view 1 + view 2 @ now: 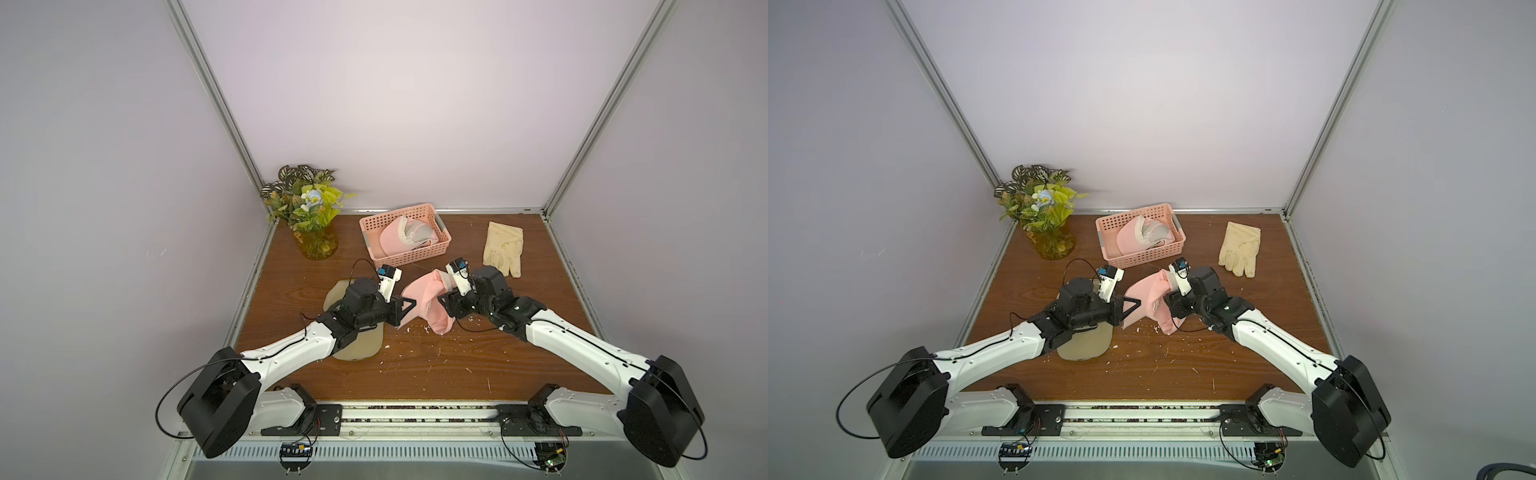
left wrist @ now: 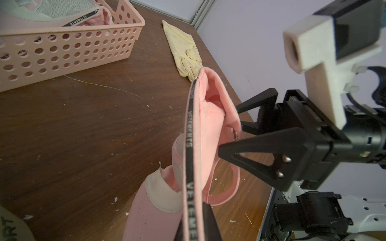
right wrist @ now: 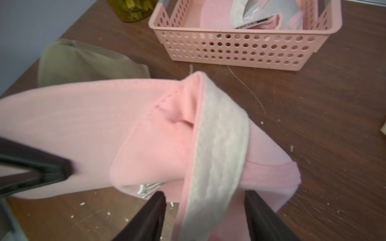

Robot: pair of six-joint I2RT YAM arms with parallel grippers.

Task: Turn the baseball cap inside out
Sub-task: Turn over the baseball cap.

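The pink baseball cap (image 1: 424, 299) (image 1: 1148, 299) hangs crumpled between my two grippers just above the table's middle. My left gripper (image 1: 406, 309) (image 2: 194, 223) is shut on the cap's rim, pinching the edge with the black lettered tape (image 2: 189, 146). My right gripper (image 1: 445, 301) (image 3: 204, 195) stands open at the cap's other side. Its two fingers straddle the white inner band (image 3: 219, 146) with a gap on each side. In the left wrist view, the right gripper (image 2: 229, 129) points its fingertips into the cap's folds.
A pink perforated basket (image 1: 415, 259) behind the grippers holds another pink cap (image 1: 395, 241). A cream glove (image 1: 503, 249) lies back right, and a plant in a yellow vase (image 1: 309, 216) back left. A beige cap (image 1: 361, 351) lies under my left arm. White crumbs dot the wood.
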